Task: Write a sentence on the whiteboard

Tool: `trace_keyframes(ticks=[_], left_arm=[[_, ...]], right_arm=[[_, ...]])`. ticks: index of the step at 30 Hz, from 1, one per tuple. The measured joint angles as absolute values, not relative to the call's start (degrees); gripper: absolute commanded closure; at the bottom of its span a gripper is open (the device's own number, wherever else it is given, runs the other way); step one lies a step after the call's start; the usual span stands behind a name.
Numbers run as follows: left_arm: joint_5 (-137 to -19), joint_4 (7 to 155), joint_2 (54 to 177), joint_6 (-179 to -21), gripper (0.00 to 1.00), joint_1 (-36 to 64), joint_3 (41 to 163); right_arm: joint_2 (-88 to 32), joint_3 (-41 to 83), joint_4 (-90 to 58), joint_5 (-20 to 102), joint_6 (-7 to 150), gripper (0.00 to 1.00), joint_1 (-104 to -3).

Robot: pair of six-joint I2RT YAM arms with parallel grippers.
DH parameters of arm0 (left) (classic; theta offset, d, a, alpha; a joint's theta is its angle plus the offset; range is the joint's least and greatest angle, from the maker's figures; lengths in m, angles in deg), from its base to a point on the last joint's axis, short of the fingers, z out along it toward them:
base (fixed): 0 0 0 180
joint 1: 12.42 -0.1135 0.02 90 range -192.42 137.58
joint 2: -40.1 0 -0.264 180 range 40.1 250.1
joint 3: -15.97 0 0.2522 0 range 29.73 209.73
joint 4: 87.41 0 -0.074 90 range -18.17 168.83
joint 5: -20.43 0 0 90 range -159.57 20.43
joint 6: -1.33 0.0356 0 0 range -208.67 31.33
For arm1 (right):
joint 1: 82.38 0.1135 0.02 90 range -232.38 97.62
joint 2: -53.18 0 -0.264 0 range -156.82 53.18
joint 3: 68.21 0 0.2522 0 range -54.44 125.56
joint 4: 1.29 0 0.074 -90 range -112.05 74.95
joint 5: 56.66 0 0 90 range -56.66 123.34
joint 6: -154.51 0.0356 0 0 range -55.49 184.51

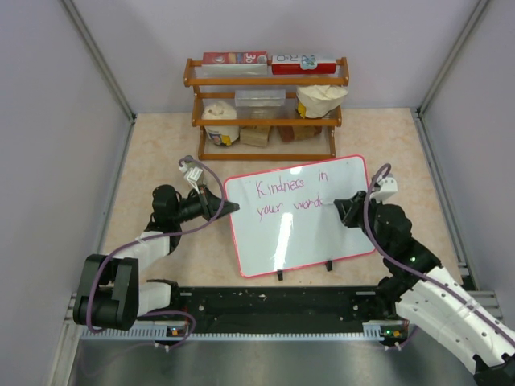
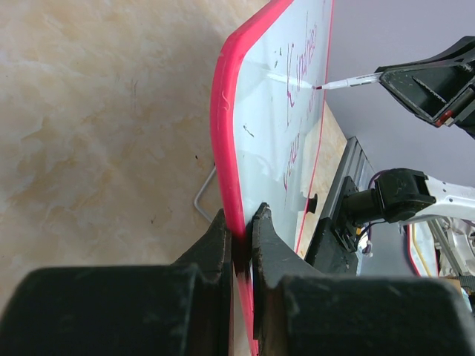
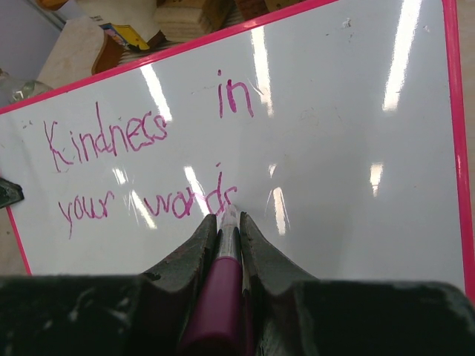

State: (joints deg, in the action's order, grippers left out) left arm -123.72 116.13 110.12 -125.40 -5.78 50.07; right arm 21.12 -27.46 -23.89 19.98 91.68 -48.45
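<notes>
At centre frame of the top view, one whiteboard is sitting on the table, carrying the sentence as four words in two lines. The left gripper is clamping the board's left edge. The right gripper is pinching one magenta marker, its tip touching the last word. At upper centre, one three-tier wooden rack is holding two cartons on top and one clear tub below, contents not discernible.
</notes>
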Motion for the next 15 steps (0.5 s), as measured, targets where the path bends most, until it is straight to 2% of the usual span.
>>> trace_keyframes(ticks=[15], left_arm=[[-123.74,116.13,110.12,-125.4,1.0,-5.78,50.07]], right_arm=[[22.43,-27.83,-25.34,20.76,91.68,1.0,-48.45]])
